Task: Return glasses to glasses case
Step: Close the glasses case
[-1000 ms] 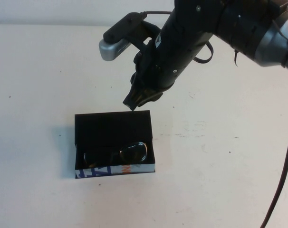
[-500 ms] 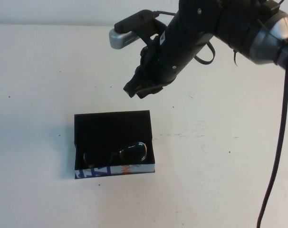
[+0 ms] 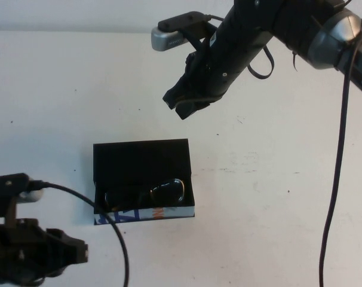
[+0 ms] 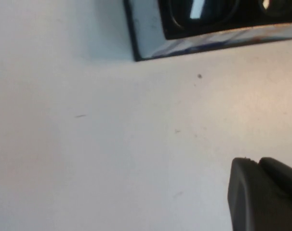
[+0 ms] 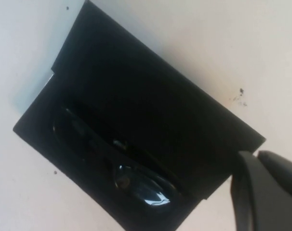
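Note:
The black glasses case (image 3: 142,170) lies open on the white table, its lid flat toward the back and its blue, white and orange front edge (image 3: 146,214) facing me. The dark glasses (image 3: 163,192) lie inside, lenses glinting. My right gripper (image 3: 184,106) hangs shut and empty above the table, behind and to the right of the case. The right wrist view shows the case (image 5: 151,120), the glasses (image 5: 136,185) and the shut gripper (image 5: 258,163). My left gripper (image 3: 80,251) is low at the front left, shut and empty; in its wrist view (image 4: 258,166) the case corner (image 4: 146,33) lies just ahead.
The white table (image 3: 276,197) stretches bare to the right of the case. The right arm's cable (image 3: 339,149) hangs down along the right side. The left arm's cable (image 3: 103,215) loops close to the case's front left corner.
My right gripper has lowered and moved right and back, away from the case. My left arm has come into view at the front left. The case and glasses have not moved.

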Controlling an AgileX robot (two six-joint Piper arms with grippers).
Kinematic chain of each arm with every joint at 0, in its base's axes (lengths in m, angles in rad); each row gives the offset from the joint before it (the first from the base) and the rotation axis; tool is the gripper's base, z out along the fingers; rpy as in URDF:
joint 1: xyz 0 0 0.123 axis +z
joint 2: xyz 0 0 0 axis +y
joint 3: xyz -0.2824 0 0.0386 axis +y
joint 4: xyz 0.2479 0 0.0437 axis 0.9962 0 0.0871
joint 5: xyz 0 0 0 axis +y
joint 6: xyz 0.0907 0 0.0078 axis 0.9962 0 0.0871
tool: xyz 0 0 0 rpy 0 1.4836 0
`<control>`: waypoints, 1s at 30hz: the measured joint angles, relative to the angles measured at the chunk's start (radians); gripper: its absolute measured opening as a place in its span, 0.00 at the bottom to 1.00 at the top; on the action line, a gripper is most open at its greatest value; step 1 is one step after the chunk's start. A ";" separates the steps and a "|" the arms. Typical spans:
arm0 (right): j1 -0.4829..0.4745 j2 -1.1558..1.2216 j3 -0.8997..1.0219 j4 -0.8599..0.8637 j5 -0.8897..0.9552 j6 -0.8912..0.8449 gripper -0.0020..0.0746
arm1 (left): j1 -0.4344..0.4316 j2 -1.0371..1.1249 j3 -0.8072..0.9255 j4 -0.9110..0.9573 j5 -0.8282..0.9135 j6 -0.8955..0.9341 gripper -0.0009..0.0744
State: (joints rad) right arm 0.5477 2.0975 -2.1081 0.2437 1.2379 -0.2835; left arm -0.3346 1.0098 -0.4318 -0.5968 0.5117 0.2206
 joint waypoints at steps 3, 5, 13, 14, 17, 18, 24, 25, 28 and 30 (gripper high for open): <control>-0.017 0.002 -0.001 0.019 0.000 0.000 0.01 | -0.012 0.149 -0.016 -0.228 -0.028 0.255 0.01; -0.027 0.002 -0.001 0.027 0.000 0.000 0.01 | -0.012 0.240 -0.020 -0.399 -0.049 0.444 0.01; -0.052 0.032 -0.001 0.085 -0.011 0.000 0.01 | -0.012 0.492 -0.024 -1.040 -0.086 1.154 0.01; -0.054 0.040 -0.003 0.095 -0.019 0.000 0.01 | -0.012 0.517 -0.031 -1.067 -0.087 1.198 0.01; -0.066 0.068 -0.022 0.120 -0.023 0.000 0.01 | -0.012 0.582 -0.056 -1.105 -0.087 1.265 0.01; -0.069 0.082 -0.031 0.127 -0.025 0.000 0.01 | -0.012 0.596 -0.067 -1.113 -0.080 1.280 0.01; -0.077 0.155 -0.131 0.145 -0.023 0.000 0.01 | -0.012 0.665 -0.131 -1.134 -0.047 1.322 0.01; -0.077 0.170 -0.151 0.149 -0.023 0.000 0.01 | -0.012 0.674 -0.139 -1.136 -0.045 1.322 0.01; -0.077 0.214 -0.208 0.153 -0.022 0.000 0.01 | -0.012 0.689 -0.152 -1.142 -0.034 1.326 0.01; -0.077 0.241 -0.242 0.160 -0.022 0.000 0.01 | -0.012 0.694 -0.154 -1.147 -0.027 1.328 0.01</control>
State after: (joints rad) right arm 0.4710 2.3383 -2.3501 0.4033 1.2164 -0.2835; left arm -0.3471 1.7034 -0.5858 -1.7436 0.4849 1.5485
